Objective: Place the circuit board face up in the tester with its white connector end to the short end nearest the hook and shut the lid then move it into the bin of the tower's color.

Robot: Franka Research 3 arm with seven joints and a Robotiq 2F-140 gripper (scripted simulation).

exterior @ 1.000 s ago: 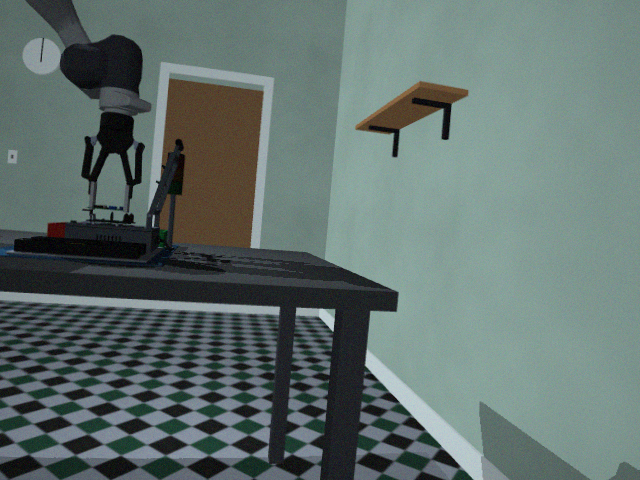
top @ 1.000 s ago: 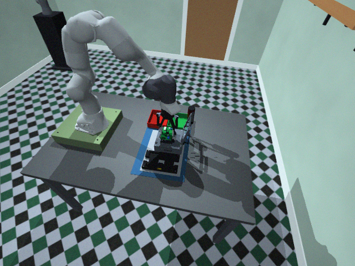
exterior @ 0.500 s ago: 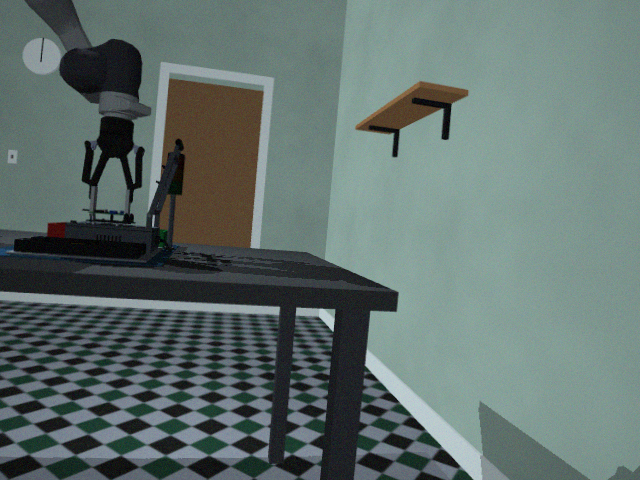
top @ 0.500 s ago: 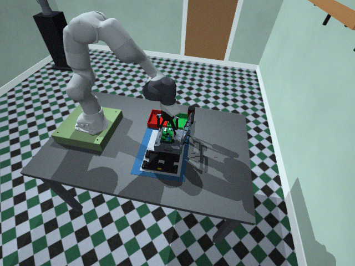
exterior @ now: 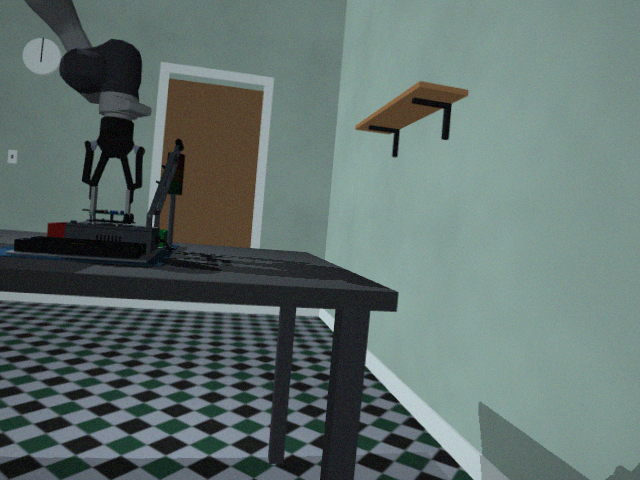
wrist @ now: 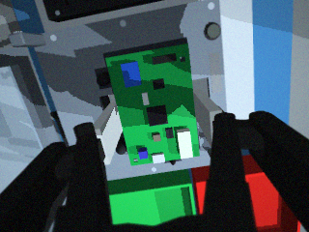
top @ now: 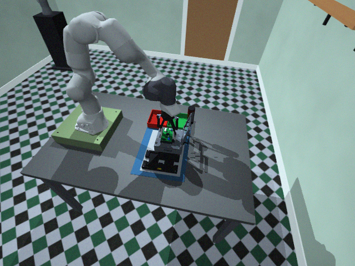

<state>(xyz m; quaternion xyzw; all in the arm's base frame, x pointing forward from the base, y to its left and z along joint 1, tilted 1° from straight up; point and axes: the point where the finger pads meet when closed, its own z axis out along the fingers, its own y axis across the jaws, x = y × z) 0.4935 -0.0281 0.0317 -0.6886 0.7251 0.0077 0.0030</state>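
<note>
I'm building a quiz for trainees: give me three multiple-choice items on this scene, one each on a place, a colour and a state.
1. Where is the board? A in the tray; B between the gripper fingers, over the tester; C in the red bin.
2. The mat is: A blue; B yellow; C white.
3. The lid is: A latched; B raised; C removed.
Answers: B, the fingers flank the board above the tester; A, blue shows round the tester; B, the lid stands tilted up.
</note>
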